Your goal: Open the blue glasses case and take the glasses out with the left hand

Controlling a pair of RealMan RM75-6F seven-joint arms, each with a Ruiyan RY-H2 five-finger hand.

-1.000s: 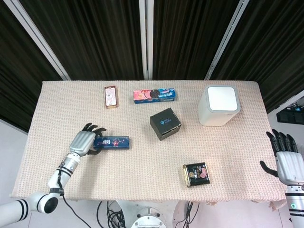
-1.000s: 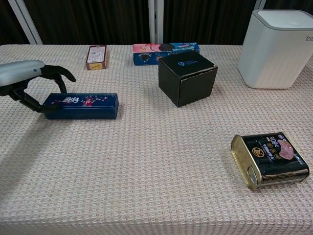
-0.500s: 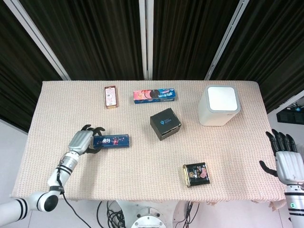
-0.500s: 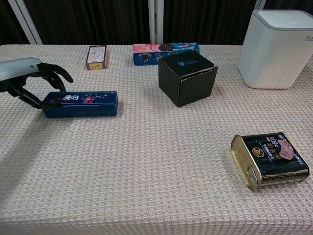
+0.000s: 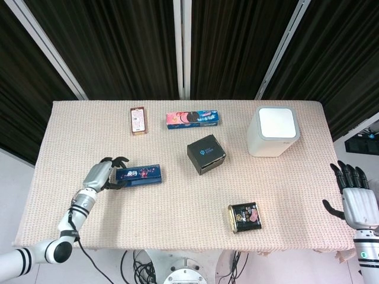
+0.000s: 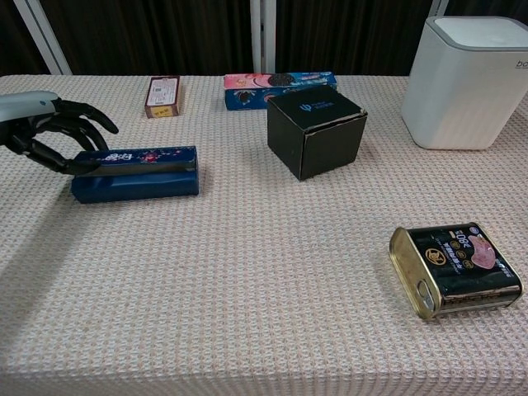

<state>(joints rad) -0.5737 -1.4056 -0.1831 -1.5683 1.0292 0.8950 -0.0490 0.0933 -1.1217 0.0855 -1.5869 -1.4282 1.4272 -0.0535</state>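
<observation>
Blue glasses case [image 6: 136, 172] near-left on tabletop [image 6: 247, 280], lid raised a crack | left hand [image 6: 51, 132] at its left end, fingers curled on the lid edge to lever it up (glasses not visible) | right hand [image 5: 355, 198] off the right edge, fingers spread, empty | far: black box [image 6: 318, 132], white bin [image 6: 466, 82].
</observation>
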